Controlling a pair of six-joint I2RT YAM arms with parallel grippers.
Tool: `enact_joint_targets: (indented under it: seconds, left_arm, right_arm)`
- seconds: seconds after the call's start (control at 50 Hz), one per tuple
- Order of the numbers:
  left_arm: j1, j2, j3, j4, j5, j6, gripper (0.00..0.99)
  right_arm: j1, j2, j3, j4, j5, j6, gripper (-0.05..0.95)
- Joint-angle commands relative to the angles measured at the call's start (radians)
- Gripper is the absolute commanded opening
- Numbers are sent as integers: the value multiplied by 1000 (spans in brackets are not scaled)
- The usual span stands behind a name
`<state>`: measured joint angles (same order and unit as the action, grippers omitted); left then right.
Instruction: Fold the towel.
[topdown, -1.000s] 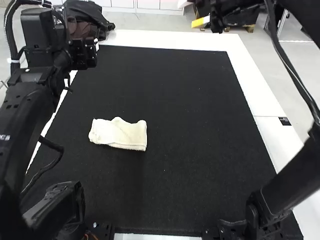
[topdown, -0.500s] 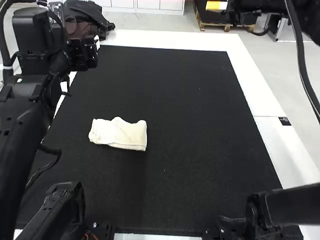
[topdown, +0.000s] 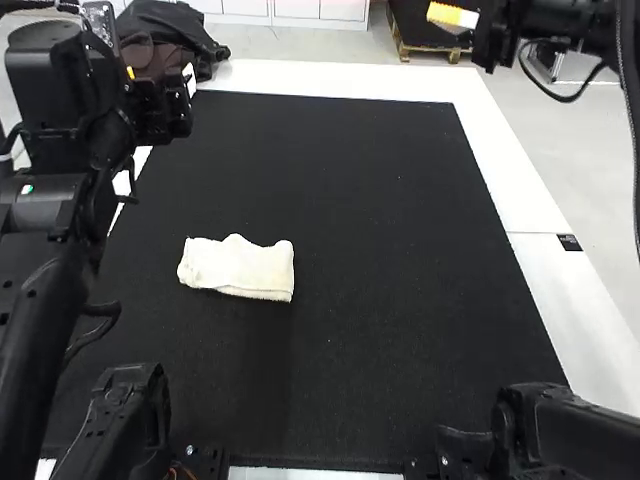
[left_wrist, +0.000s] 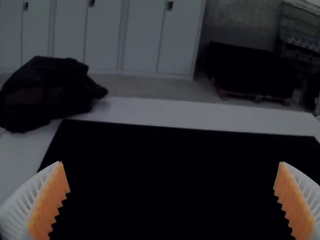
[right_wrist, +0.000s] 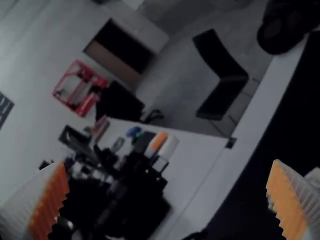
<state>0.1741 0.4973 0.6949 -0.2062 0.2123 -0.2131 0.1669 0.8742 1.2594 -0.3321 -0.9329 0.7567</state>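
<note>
The cream towel (topdown: 238, 267) lies folded into a small, slightly uneven rectangle, left of the mat's middle in the high view, with a raised bump along its far edge. My left gripper (topdown: 162, 105) hangs above the mat's far left side, apart from the towel; its own view shows the gripper (left_wrist: 171, 175) open and holding nothing. My right gripper (topdown: 452, 16) is held high beyond the table's far right corner, away from the towel. In the right wrist view the right gripper (right_wrist: 171, 175) is open, and the left arm's gripper (right_wrist: 160, 145) appears farther off.
A black mat (topdown: 400, 250) covers most of the white table (topdown: 520, 200). Dark bags or clothing (topdown: 172, 42) lie at the far left corner, beyond the left gripper. Loose cables hang from both arms.
In the high view the right gripper has shifted to the right and up, its arm swinging outward. The left arm has risen slightly. The towel has kept its place and shape.
</note>
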Motion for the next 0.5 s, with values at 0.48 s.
enact_joint_targets:
  seconds: [0.48]
  left_arm:
    - [-45,-200,-3,-6,10,-46,959]
  right_arm:
    - [-81,-265,-51,-71,-49,-11,918]
